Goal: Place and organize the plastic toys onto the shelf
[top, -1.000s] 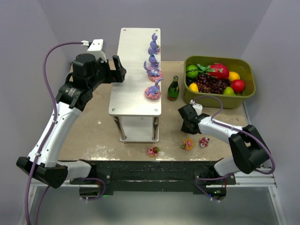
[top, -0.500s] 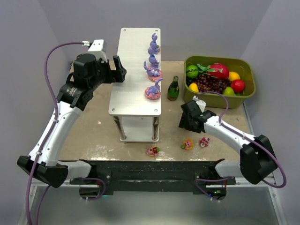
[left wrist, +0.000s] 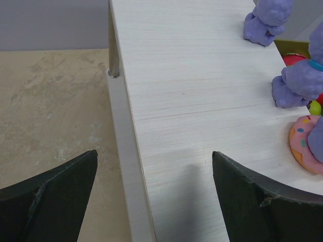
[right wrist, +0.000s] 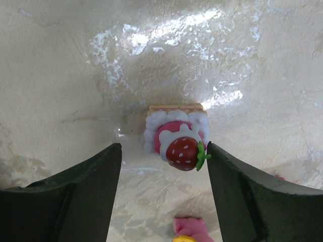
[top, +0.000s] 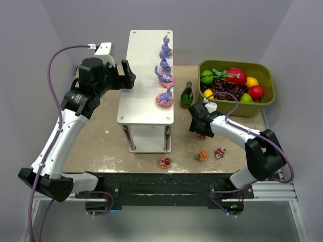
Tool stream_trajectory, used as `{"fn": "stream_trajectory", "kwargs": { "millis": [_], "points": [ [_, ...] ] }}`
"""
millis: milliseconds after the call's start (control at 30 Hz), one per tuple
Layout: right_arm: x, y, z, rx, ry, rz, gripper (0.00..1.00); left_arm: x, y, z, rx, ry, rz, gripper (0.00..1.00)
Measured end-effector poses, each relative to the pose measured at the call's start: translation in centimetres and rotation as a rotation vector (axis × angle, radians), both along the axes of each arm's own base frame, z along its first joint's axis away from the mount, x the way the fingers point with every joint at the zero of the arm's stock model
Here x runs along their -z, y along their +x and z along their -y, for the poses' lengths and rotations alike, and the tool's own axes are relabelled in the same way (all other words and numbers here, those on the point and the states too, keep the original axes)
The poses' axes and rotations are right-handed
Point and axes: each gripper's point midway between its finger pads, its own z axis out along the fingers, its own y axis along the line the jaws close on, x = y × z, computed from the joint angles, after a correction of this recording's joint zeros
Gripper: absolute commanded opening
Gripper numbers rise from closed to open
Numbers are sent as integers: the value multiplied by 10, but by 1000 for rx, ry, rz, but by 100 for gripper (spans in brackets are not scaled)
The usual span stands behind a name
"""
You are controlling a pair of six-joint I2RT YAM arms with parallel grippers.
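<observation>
The shelf point(top: 144, 80) stands at the table's middle back, and four purple bunnies point(top: 165, 72) line its right edge. My left gripper point(top: 126, 74) hovers open over the shelf's left edge point(left wrist: 132, 151), with the bunnies point(left wrist: 300, 80) off to its right. My right gripper point(top: 198, 125) is low over the table beside a dark green bottle point(top: 186, 96). It is open point(right wrist: 164, 148) around a small strawberry-topped cake toy point(right wrist: 176, 143) that rests on the table, close to the right finger point(right wrist: 242, 191). A pink piece point(right wrist: 189, 228) lies nearer. Three more small toys point(top: 164, 162), point(top: 202, 155), point(top: 220, 152) lie by the front edge.
An olive-green bin point(top: 267, 98) of larger fruits stands at the back right, just behind the right arm. The shelf's thin legs and lower tier point(top: 149, 136) are left of the right gripper. Grey walls close in on both sides.
My right gripper's jaws have opened wide, and the gripper has shifted a little up and back toward the bottle. The left arm has not moved.
</observation>
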Motion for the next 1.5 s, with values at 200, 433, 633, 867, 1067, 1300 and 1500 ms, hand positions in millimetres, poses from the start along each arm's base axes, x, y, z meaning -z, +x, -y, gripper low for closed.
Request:
{"fn": "stream_trajectory", "kwargs": {
  "millis": [200, 433, 633, 867, 1067, 1300, 1500],
  "points": [
    [5, 5, 4, 4, -31, 5, 66, 0, 0, -1, -3, 0, 0, 100],
    [7, 12, 8, -1, -61, 24, 34, 0, 1, -1, -5, 0, 0, 99],
    [-5, 24, 4, -25, -54, 87, 10, 0, 1, -2, -6, 0, 0, 100],
    [-31, 25, -5, -175, -18, 151, 3, 0, 1, -3, -9, 1, 0, 99],
    [-70, 33, -32, -357, 75, 271, 1, 0, 1, -3, -9, 0, 1, 99],
    [-92, 30, -77, -603, 204, 351, 0, -4, -1, -4, -10, -3, 9, 99],
    [-103, 23, -123, -830, 289, 410, 0, -13, -8, -7, -10, -13, 34, 100]
  ]
}}
